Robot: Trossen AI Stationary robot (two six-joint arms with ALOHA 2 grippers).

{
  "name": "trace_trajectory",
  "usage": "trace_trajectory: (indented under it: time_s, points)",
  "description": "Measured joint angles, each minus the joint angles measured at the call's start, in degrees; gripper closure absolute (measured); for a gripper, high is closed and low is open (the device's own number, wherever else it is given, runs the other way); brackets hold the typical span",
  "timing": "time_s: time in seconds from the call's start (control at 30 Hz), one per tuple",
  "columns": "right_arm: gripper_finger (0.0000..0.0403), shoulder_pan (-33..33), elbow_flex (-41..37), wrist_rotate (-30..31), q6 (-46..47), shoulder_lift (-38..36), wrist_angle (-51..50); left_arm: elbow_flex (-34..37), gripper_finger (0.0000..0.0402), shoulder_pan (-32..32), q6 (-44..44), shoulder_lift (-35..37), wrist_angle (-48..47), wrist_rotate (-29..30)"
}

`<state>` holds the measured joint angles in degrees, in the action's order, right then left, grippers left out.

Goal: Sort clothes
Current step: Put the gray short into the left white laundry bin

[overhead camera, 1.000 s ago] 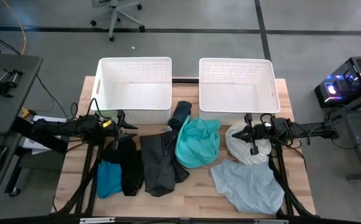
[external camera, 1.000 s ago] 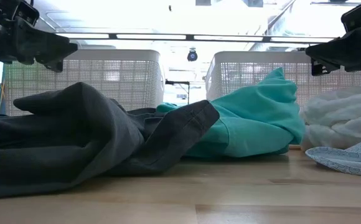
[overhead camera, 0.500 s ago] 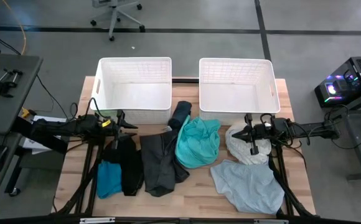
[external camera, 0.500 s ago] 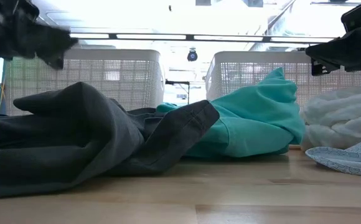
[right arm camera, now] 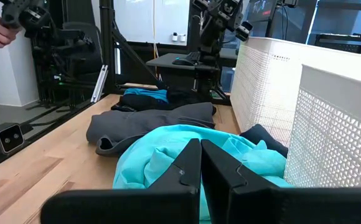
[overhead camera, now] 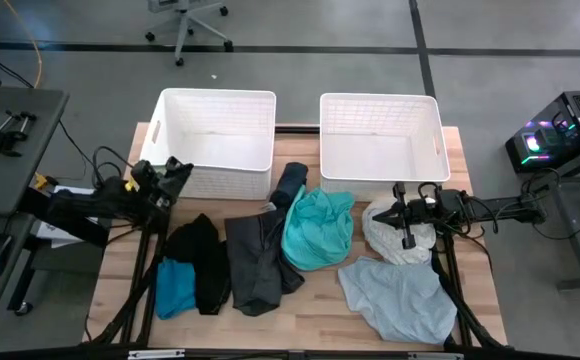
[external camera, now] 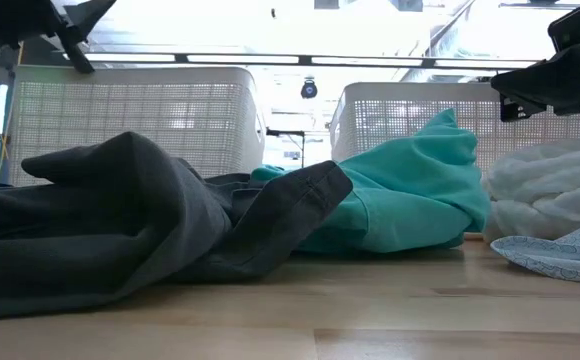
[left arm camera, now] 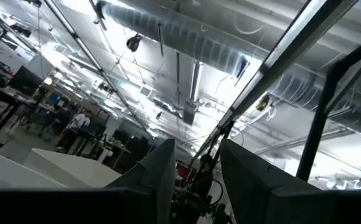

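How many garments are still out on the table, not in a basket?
7, all in front of the baskets: turquoise blue, black, charcoal grey, navy, teal, white, pale blue. More may hide underneath.

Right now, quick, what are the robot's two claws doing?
Left gripper: open, holding nothing, lifted and tilted up by the left basket.
Right gripper: closed, holding nothing, above the white cloth.
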<state>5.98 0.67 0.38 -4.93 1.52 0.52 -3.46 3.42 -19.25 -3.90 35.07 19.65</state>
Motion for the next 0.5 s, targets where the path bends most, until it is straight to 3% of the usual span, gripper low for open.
trace_trajectory:
  time_s: [0.27,0.37,0.5]
  points:
    - [0.0402,0.01,-0.02,-0.02,0.0,0.0,0.01,-5.49,0.0286,0.0,3.61,-8.83,-4.99,-6.64]
    - [0.0402,-0.01,-0.02,0.01,0.0,0.0,0.02,-11.1,0.0286,0.65,7.57,-14.05,-12.75,-8.74]
    - [0.0402,0.0,0.0,0.01,0.0,0.0,0.01,-19.91,0.0286,1.53,10.92,-23.21,-22.37,-7.2]
